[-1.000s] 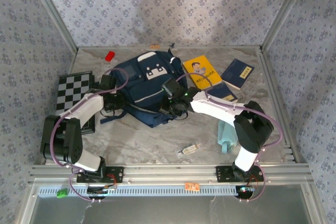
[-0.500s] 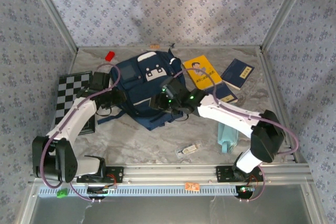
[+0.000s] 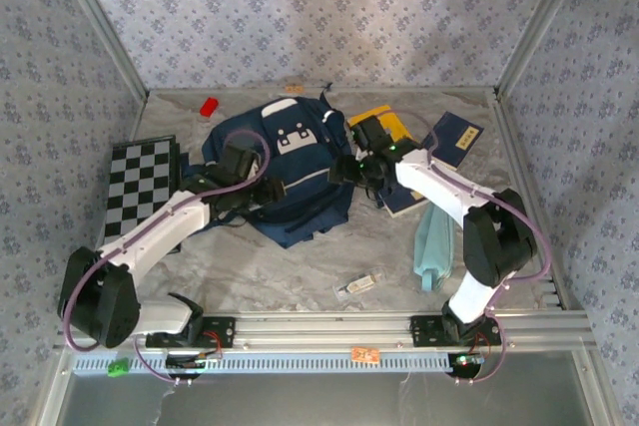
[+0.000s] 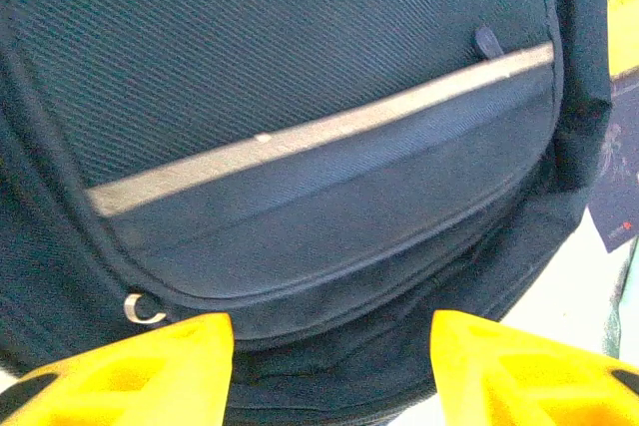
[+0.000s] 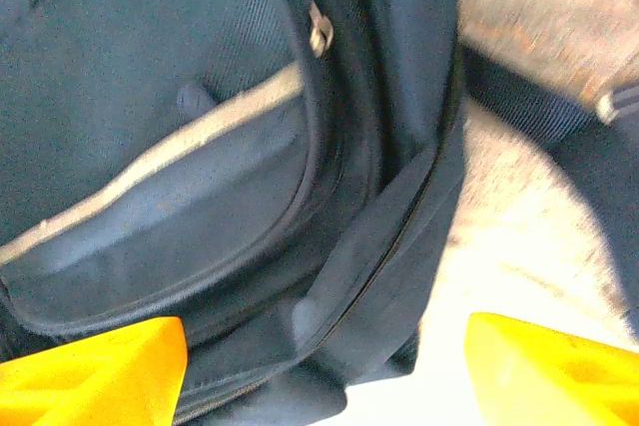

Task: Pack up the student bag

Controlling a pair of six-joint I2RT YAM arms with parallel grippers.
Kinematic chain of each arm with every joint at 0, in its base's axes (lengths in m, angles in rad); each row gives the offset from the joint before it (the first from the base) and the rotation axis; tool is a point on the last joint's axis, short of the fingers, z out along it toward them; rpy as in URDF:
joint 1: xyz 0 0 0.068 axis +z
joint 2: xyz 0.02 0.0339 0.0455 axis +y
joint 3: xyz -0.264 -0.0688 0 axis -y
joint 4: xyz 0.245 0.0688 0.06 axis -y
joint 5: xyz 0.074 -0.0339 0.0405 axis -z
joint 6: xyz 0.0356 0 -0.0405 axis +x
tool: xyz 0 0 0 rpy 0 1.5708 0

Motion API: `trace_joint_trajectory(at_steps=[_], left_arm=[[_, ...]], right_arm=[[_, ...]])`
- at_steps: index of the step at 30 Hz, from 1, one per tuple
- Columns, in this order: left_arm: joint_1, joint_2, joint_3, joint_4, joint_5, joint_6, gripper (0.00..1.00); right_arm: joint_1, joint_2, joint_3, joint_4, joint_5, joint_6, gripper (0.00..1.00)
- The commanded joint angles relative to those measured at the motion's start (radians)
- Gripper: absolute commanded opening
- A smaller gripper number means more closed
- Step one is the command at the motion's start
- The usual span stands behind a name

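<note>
The student bag (image 3: 285, 152), navy blue with white patches, lies flat in the middle of the table. My left gripper (image 3: 268, 190) hovers over its near left part. In the left wrist view the gripper (image 4: 329, 371) is open, its yellow fingertips (image 4: 160, 366) apart above the bag's front pocket (image 4: 300, 97) with the grey trim. My right gripper (image 3: 344, 172) is at the bag's right edge. In the right wrist view it (image 5: 324, 381) stands wide open over the bag's side seam (image 5: 399, 236), nothing gripped.
A black-and-white checkerboard (image 3: 138, 187) lies left of the bag. A yellow book (image 3: 384, 125), a navy booklet (image 3: 451, 139) and another dark book (image 3: 417, 192) lie to the right. A teal pouch (image 3: 431, 246), a small white item (image 3: 359, 284) and a red block (image 3: 209, 106) sit around.
Both grippers have opened. The left gripper moved right, over the bag's front. The right gripper shifted a little further right, at the bag's right side, by the books.
</note>
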Motion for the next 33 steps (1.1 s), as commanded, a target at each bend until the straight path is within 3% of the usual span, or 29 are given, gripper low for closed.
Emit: trace_joint_trajectory(at_steps=[1,9,16,23,33], left_arm=[[-0.059,0.043,0.064,0.085,-0.019,-0.045,0.55],[-0.17,0.201,0.212,0.121,-0.055,-0.061,0.55],[-0.211,0.309,0.33,0.128,-0.054,-0.058,0.55],[-0.216,0.372,0.41,0.11,-0.049,-0.044,0.55],[-0.216,0.398,0.44,0.112,-0.038,-0.038,0.55]], right_arm=[[-0.091,0.033,0.067,-0.024,-0.002,-0.123,0.75],[-0.273,0.185,0.205,-0.055,-0.025,-0.227,0.76],[-0.413,0.295,0.311,-0.033,-0.048,-0.224,0.77],[-0.494,0.401,0.405,-0.036,-0.068,-0.228,0.78],[-0.498,0.541,0.552,-0.094,-0.093,-0.274,0.78]])
